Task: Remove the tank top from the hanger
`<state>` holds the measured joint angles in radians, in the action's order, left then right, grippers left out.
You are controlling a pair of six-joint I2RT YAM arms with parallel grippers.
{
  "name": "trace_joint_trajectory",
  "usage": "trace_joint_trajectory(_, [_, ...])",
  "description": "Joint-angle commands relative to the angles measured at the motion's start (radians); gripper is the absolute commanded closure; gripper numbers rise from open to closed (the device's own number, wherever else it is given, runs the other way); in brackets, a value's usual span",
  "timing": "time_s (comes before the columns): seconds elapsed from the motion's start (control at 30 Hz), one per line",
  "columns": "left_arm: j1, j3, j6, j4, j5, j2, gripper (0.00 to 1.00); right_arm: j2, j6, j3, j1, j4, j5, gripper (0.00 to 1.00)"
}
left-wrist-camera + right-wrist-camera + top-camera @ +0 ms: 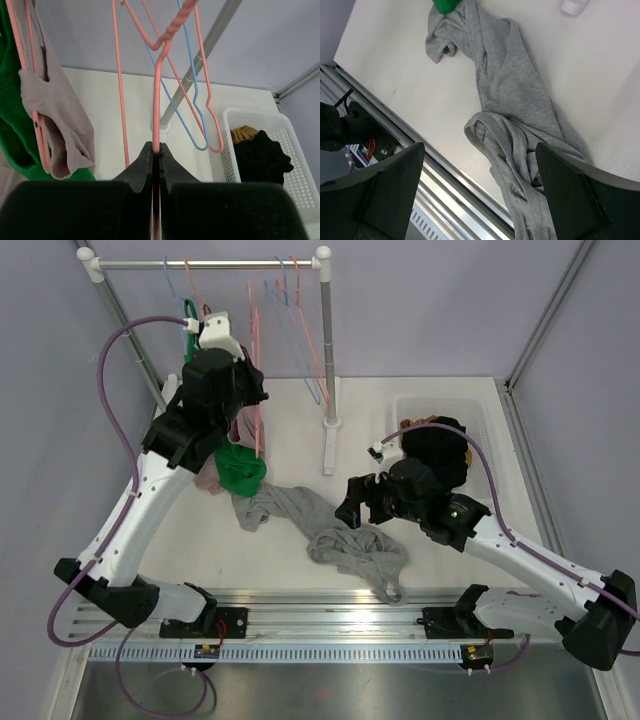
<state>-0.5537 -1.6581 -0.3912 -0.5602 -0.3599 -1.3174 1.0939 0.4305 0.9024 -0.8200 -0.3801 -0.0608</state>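
- The grey tank top (pixel 345 535) lies off the rail, sprawled on the counter (pixel 290 420) — long axis running from the green garment (pixel 240 468) toward the near rail.
- The right gripper (pixel 480 195) hovers directly above it, fingers spread wide, nothing held.
- The left gripper (pixel 155 167) is raised by the rack, fingers pinched on the pink hanger (pixel 159 90) wire — apparently bare.
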Motion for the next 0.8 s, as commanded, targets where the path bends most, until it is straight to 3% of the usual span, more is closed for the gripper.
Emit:
trace_joint_trajectory(0.0, [0.058, -0.196, -0.023, -0.059, 0.075, -0.107, 1.0, -0.077, 0.007, -0.002, -0.007, 0.027, 0.055, 0.0])
trace_joint_trajectory(0.13, [0.123, -0.345, -0.024, -0.053, 0.139, -0.238, 1.0, -0.138, 0.002, -0.025, -0.007, 0.018, 0.053, 0.01])
trace_joint_trajectory(0.27, [0.187, -0.453, 0.004, 0.011, 0.292, -0.351, 1.0, -0.187, -0.018, -0.042, -0.007, 0.004, 0.038, 0.0])
trace_joint_trajectory(0.5, [0.23, -0.725, 0.043, -0.044, 0.346, -0.595, 1.0, -0.23, -0.044, -0.085, -0.007, 0.003, 0.015, 0.01])
trace_joint_trajectory(0.6, [0.232, -0.686, 0.015, -0.064, 0.329, -0.608, 1.0, -0.227, -0.052, -0.109, -0.007, 0.009, 0.018, 0.01])
trace_joint_trajectory(0.67, [0.23, -0.558, -0.012, -0.014, 0.334, -0.556, 1.0, -0.216, -0.053, -0.126, -0.007, 0.023, 0.024, 0.01])
trace_joint_trajectory(0.77, [0.23, -0.441, -0.029, 0.035, 0.329, -0.485, 0.88, -0.151, -0.062, -0.117, -0.007, 0.027, 0.023, 0.01])
